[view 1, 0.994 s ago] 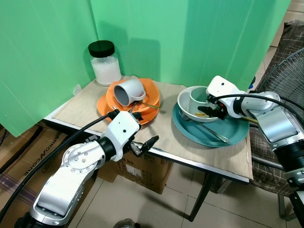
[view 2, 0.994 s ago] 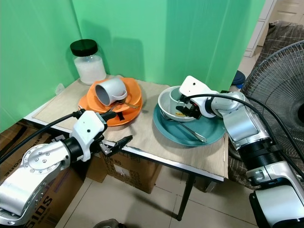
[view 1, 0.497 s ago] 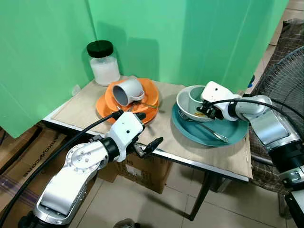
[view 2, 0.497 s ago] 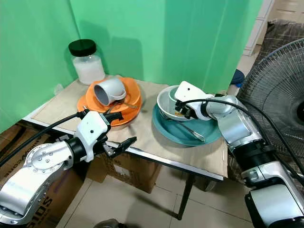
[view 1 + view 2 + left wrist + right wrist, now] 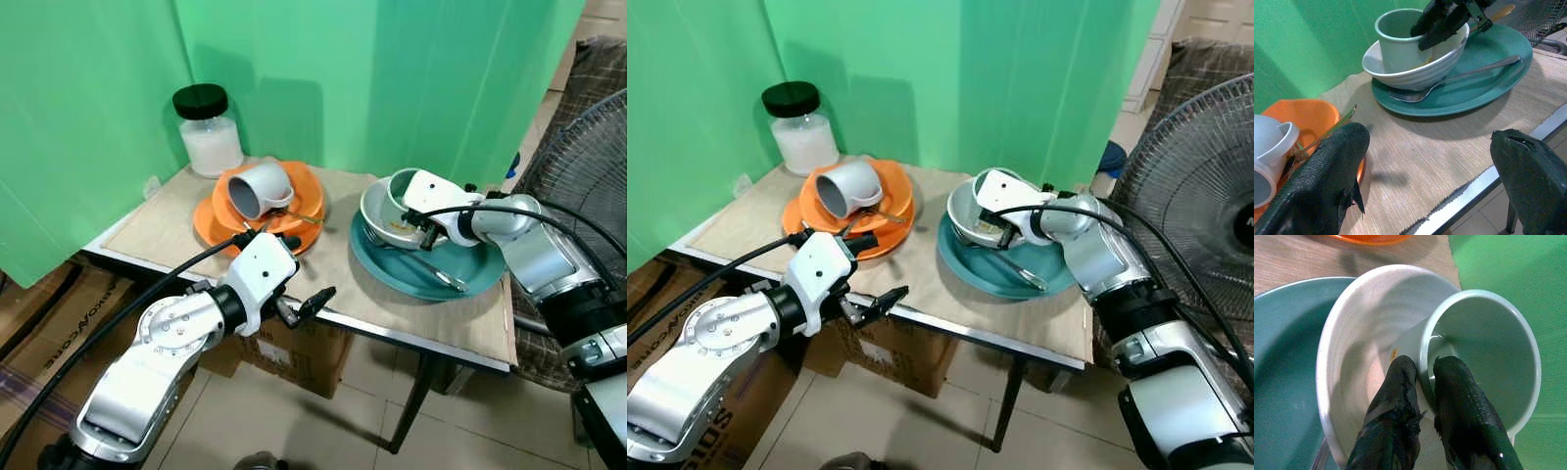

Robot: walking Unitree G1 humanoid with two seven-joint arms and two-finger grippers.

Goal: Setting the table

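Right pincer (image 5: 1422, 382) pinches green cup (image 5: 1484, 357) rim inside white bowl (image 5: 1352, 333).

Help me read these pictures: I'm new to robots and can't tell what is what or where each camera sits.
This is a humanoid robot with two silver arms, each ending in two black fingers. Two pictures come from its head, looking down at a small table. The other two come from cameras on its wrists, looking along the fingers.

On the table, an orange plate holds a grey cup lying on its side. A teal plate carries a fork and a white bowl, with a green cup standing in the bowl. A jar stands at the back corner.

The right gripper pinches the green cup's wall, one finger inside, one outside. The left gripper hovers open at the table's front edge, holding nothing.
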